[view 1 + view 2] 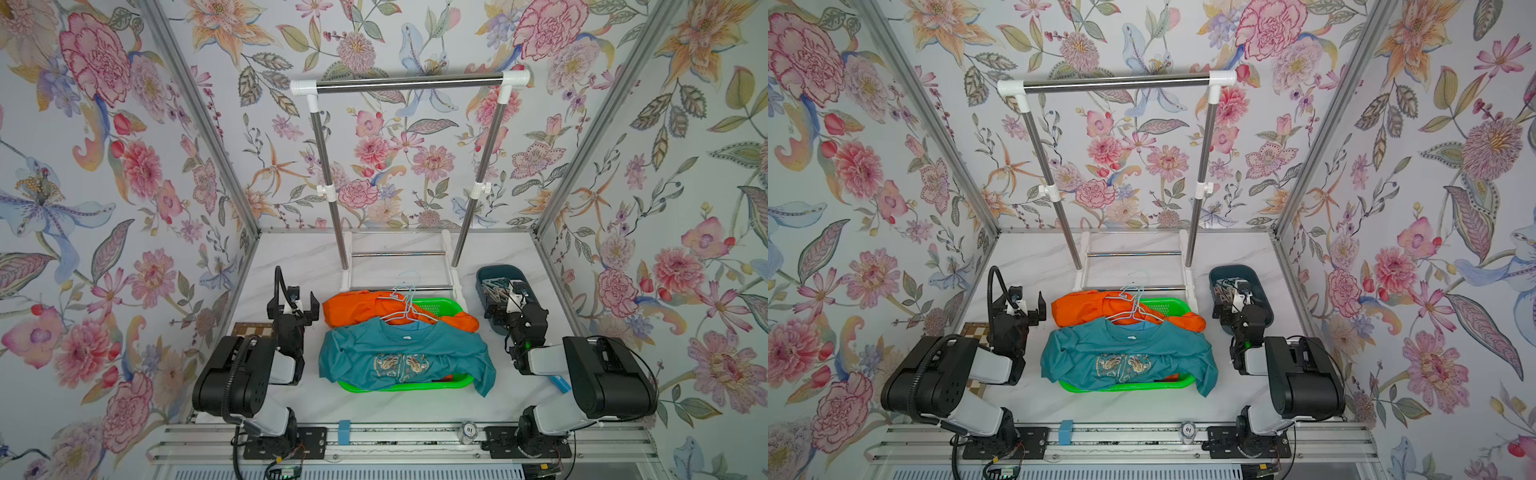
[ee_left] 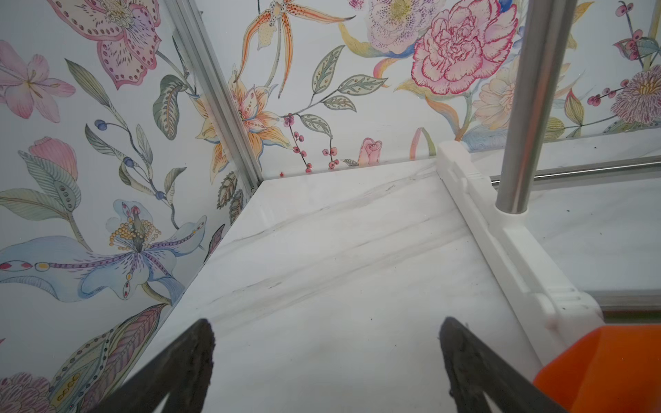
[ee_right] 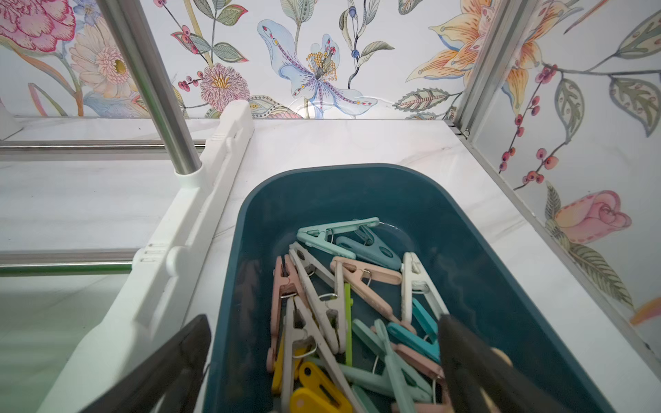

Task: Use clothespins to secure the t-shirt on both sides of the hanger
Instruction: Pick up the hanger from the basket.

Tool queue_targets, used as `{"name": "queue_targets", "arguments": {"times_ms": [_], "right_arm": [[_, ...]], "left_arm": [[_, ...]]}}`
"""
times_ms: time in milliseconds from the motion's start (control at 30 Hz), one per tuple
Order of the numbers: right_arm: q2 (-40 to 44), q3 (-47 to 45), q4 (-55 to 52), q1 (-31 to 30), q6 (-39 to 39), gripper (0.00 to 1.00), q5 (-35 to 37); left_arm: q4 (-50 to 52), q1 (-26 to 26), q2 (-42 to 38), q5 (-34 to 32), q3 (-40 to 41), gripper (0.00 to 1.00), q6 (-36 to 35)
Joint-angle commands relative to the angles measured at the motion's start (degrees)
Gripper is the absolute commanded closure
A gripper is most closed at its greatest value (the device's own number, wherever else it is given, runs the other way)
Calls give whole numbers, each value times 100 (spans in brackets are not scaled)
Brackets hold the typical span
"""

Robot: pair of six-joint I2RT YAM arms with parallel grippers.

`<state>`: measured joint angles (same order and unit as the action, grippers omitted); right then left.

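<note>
Over the blue bin (image 3: 357,193), our right gripper (image 3: 323,321) hangs released above the clothespins (image 3: 361,273); our left gripper (image 2: 325,327) is released too. We should pick one top-lying pin by its handle end, for the t-shirt (image 1: 399,353) lying across the green basket (image 1: 399,387).

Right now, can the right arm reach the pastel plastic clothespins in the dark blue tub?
Probably yes: the right gripper hangs open above the dark blue tub, and the clothespins lie uncovered.
</note>
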<state>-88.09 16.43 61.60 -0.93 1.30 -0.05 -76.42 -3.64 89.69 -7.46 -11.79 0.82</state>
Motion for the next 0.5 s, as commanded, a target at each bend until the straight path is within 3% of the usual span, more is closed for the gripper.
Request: {"name": "queue_targets", "arguments": {"times_ms": [0, 467], "right_arm": [[-59, 79, 106, 29, 63, 1, -25], [-58, 77, 106, 40, 63, 1, -38]], "left_arm": [[-254, 56, 57, 113, -83, 0, -56], [-254, 65, 57, 122, -80, 0, -38]]}}
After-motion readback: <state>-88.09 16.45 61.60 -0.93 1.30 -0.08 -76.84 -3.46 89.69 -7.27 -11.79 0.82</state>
